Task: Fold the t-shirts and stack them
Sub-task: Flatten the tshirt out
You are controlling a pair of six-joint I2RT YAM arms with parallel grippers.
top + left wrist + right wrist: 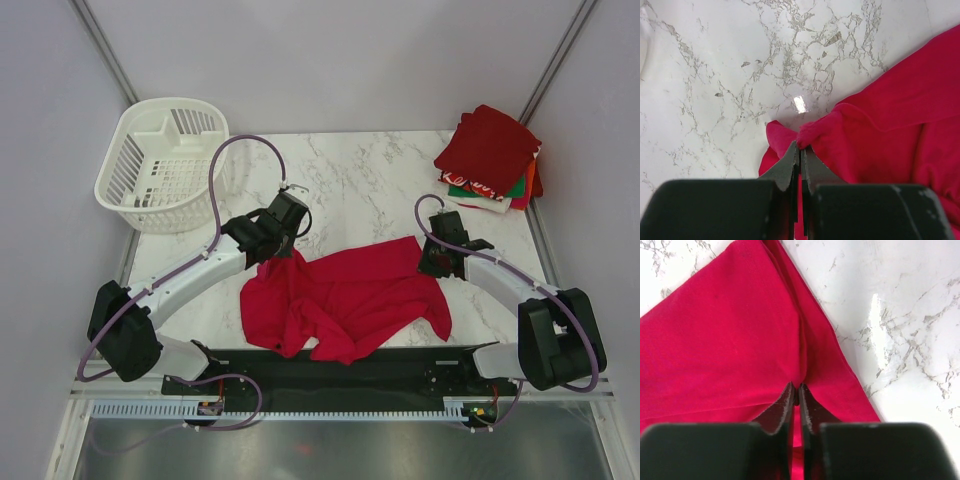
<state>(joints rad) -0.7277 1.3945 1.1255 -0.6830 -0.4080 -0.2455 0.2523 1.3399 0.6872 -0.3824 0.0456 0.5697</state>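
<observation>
A white marble table [370, 190] with grey veins stood between plain pale walls [330, 60]. On its near half, about midway between the two arms, lay the bright red t-shirt [345, 300], unfolded and rumpled, with loose folds running across it and its near edge reaching the dark rail at the front of the table.

The left gripper [281, 252] had its jaws pressed together on a bunched bit of the shirt's far left edge. In the left wrist view the cloth [875, 135] rose in a small peak where the black fingertips [790, 162] nipped it, with bare marble beyond. The right gripper [437, 262] was at the shirt's far right corner. In the right wrist view its jaws stood almost together, pinching a ridge of red cloth [730, 340] between them, and a hemmed edge ran diagonally across the marble to the right of the fingertips [785, 405].

Well apart from the shirt, at the far right corner of the table, sat the stack of folded t-shirts [490, 150]. A dark red one lay on top, turned at an angle, and edges of green, white and orange showed below it. At the far left corner a white basket [130, 185] with slatted sides stood partly over the table's edge, with nothing visible inside it.
</observation>
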